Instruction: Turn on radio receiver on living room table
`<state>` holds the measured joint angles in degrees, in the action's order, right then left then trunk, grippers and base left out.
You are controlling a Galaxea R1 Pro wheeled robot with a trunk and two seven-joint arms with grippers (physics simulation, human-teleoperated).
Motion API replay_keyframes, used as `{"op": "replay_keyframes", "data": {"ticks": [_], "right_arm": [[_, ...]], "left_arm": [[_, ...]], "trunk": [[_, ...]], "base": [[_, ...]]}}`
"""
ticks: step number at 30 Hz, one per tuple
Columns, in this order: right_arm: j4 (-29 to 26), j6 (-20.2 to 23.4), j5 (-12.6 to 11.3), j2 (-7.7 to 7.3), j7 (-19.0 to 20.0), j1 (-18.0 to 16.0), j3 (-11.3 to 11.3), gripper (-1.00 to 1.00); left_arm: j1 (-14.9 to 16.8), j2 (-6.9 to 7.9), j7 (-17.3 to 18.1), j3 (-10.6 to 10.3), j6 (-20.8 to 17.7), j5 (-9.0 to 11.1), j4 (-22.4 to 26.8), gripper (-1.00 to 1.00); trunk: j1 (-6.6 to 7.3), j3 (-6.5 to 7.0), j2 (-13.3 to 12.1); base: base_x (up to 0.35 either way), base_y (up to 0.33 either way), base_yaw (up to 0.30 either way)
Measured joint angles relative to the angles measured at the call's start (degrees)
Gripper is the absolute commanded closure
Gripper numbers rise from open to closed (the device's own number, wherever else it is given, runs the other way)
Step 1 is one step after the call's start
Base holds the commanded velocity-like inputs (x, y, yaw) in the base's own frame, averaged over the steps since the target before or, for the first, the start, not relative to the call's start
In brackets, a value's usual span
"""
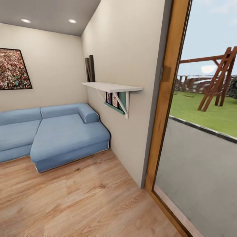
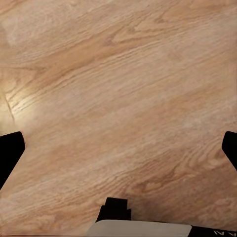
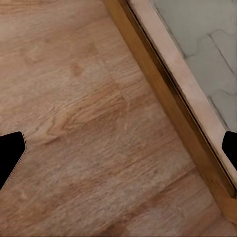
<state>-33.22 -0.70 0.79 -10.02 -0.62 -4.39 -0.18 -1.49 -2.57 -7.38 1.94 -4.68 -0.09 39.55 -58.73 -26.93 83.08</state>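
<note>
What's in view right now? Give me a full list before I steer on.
Sofa: one, blue, L-shaped, against the far wall, in the corner.
Picture: one, dark-framed, speckled, on the wall above the sofa.
Shelf: one, white, bracketed to the side wall; dark boards lean in the corner at its far end, books sit in a green rack below.
Ceiling lights: two, white, recessed.
Floor: light wood planks.
Door frame: wooden, glazed, at right; grey paving and lawn outside.
Swing frame: one, reddish-brown, on the lawn.
Left gripper: black fingers wide apart, over the floor.
Right gripper: black fingers wide apart, over the floor by the door threshold.
</note>
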Motion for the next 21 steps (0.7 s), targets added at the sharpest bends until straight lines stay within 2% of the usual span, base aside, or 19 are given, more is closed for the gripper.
{"op": "replay_keyframes", "data": {"ticks": [21], "right_arm": [[0.0,0.0,0.0,0.0,0.0,0.0,0.0,-1.0]], "left_arm": [[0.0,0.43,0.0,0.3,0.2,0.0,0.0,-1.0]], "trunk": [[0.0,0.0,0.0]], "base": [[0.0,0.0,0.267]]}}
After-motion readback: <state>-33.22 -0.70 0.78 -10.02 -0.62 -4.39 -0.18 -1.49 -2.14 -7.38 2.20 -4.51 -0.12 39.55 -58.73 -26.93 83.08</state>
